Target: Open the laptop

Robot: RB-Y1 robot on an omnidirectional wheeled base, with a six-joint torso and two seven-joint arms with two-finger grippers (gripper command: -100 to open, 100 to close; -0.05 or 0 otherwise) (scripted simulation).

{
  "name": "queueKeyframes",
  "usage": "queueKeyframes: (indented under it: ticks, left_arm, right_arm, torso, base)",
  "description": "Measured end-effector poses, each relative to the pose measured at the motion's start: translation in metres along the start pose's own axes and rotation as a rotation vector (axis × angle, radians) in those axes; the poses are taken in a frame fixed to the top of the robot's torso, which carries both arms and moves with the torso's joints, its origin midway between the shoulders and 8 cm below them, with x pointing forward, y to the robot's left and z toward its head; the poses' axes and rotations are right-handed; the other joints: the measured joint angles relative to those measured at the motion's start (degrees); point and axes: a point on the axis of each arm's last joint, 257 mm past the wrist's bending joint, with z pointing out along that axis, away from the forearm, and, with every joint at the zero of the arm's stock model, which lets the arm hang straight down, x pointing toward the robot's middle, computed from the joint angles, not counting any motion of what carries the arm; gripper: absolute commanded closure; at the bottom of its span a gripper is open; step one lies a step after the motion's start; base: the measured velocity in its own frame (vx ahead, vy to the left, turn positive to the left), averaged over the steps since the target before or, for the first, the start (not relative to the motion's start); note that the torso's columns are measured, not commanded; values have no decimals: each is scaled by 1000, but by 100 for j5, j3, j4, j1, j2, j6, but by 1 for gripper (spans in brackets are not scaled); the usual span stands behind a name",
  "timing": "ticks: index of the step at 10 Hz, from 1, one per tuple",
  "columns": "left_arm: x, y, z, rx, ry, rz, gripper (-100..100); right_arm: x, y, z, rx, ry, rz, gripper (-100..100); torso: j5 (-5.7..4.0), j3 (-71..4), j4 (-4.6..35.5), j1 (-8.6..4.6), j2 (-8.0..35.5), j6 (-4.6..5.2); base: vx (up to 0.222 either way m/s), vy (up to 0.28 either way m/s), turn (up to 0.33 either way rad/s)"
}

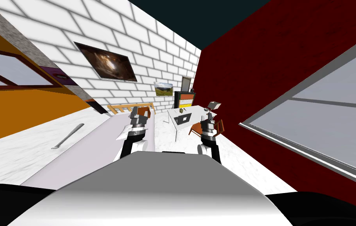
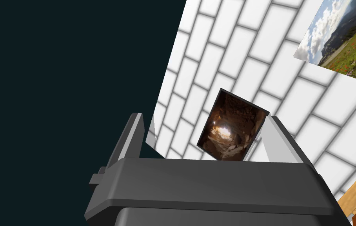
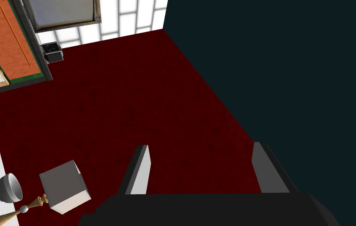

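Observation:
A small dark laptop (image 1: 182, 119) lies on a white table (image 1: 172, 115) far ahead of me, by the dark red wall; I cannot tell how its lid stands. Both arms are raised in front of my chest, well short of the table. My left gripper (image 1: 139, 111) is open with nothing between its fingers, and its wrist view has the open left gripper (image 2: 205, 119) facing a white brick wall. My right gripper (image 1: 210, 113) is open and empty too. Its wrist view has the right gripper (image 3: 201, 146) facing the red wall.
A brown chair (image 1: 200, 127) stands at the table's near side. On the table's far end are a grey-shaded lamp (image 3: 65, 186) and a bowl (image 3: 8, 187). A long pale bed (image 1: 106, 137) with a wooden headboard (image 1: 128, 106) lies to my left. A window (image 1: 330, 117) fills the right wall.

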Motion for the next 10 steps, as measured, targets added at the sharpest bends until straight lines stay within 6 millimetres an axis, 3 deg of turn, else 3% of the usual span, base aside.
queueKeyframes:
  ticks: [2,9,10]
  left_arm:
    - [0,0,0,0,0,0,0]
    - [0,0,0,0,0,0,0]
    - [0,0,0,0,0,0,0]
  right_arm:
    - [0,0,0,0,0,0,0]
    - [0,0,0,0,0,0,0]
    - [0,0,0,0,0,0,-100]
  torso:
    - [0,-1200,600,0,597,0]
    - [0,-7073,3537,0,3539,0]
    - [0,-7919,3960,0,3962,0]
  base:
    - [0,0,0]
    - [0,0,0]
    - [3,-7,62]
